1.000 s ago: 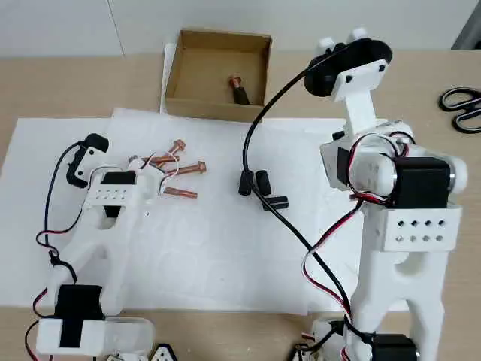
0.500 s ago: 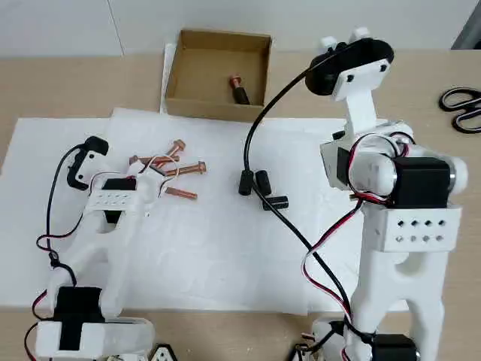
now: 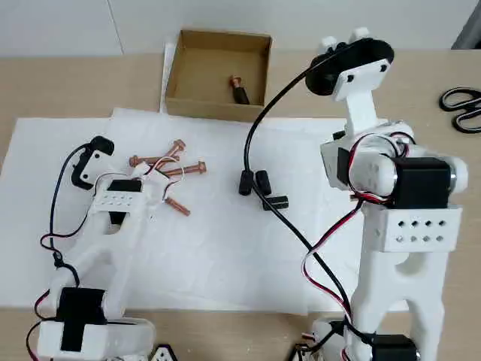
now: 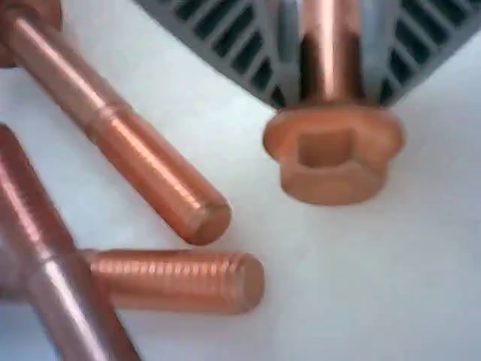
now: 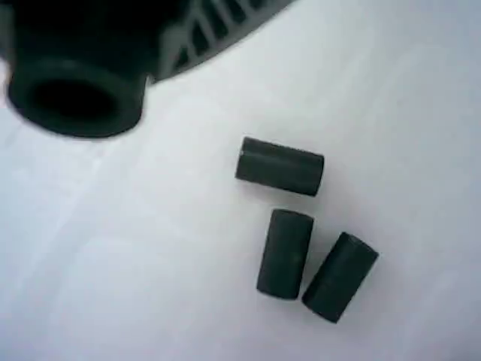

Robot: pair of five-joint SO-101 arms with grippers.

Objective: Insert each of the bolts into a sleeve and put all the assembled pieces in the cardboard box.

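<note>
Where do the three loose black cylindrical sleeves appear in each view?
High view: three loose black cylindrical sleeves lie mid-table on the white sheet.
Left wrist view: copper-coloured bolts on that sheet instead.
Right wrist view: the sleeves lie close together on it.
Shared landmark: the white sheet.

A wooden table (image 3: 60,83) carries a white sheet (image 3: 210,256), a cardboard box (image 3: 214,110) and scissors (image 3: 460,110).

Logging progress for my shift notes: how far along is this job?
Done: one assembled piece lies in the cardboard box. In hand: left end effector grips a bolt, right end effector a sleeve, not yet joined. Remaining: three loose bolts, three loose sleeves on the paper.
</note>
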